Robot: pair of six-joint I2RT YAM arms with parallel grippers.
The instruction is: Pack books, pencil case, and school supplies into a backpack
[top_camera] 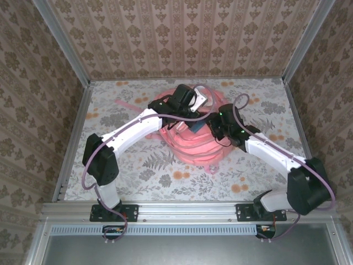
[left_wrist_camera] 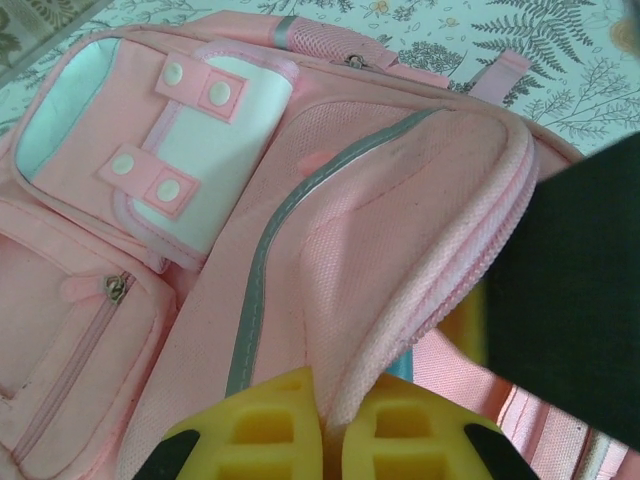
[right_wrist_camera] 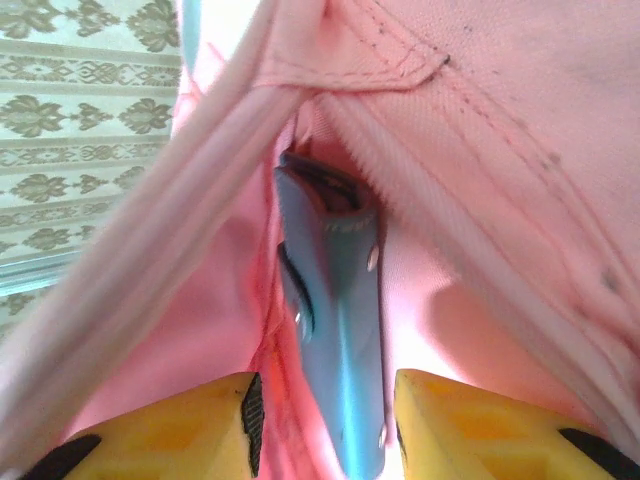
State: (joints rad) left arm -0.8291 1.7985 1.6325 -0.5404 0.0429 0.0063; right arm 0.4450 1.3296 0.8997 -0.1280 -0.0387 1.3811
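- Backpack (top_camera: 190,141) opening narrow; pink fabric walls crowd both sides of right gripper (right_wrist_camera: 325,400), blue item (right_wrist_camera: 335,330) just beyond its fingers.
- Left gripper (left_wrist_camera: 322,420) pinches the flap edge.
- Desk (top_camera: 132,171) around backpack open.

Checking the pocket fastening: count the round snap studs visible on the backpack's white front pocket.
4: on the white pocket, two on the upper pink tab, two on the lower tab. Others may be hidden.

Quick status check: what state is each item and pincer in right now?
backpack: lying on the table, main opening held up
left pincer: shut on the backpack's zipper edge
right pincer: at the opening, blue item just beyond its fingers
blue item: edge-on, partly inside
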